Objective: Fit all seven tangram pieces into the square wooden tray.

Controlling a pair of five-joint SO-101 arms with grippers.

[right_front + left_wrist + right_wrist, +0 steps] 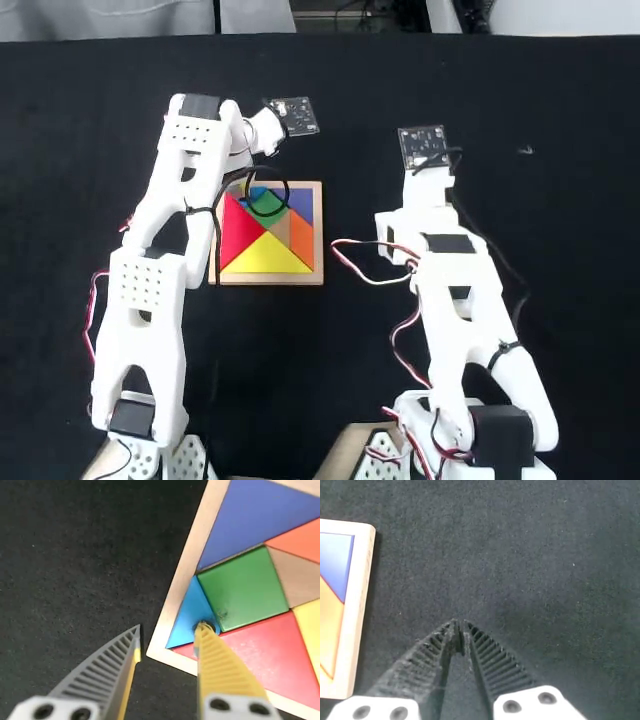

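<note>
Black tabletop (560, 250) carries the square wooden tray (270, 279) at its middle. Lying flat inside: red triangle (238, 232), yellow triangle (268, 255), blue triangle (298, 203), orange piece (303, 245), green square (242, 587), small light-blue triangle (190, 615). L pincer (170, 629) is spread, w/ one tip on the light-blue/green seam and the other outside the rim. R pincer (459, 626) is pressed together over the tabletop, just beside the tray.

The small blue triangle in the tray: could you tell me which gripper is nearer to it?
Left. The left gripper has one fingertip on the blue triangle, the other outside the tray; the right gripper is over the black cloth, beside the tray.
</note>
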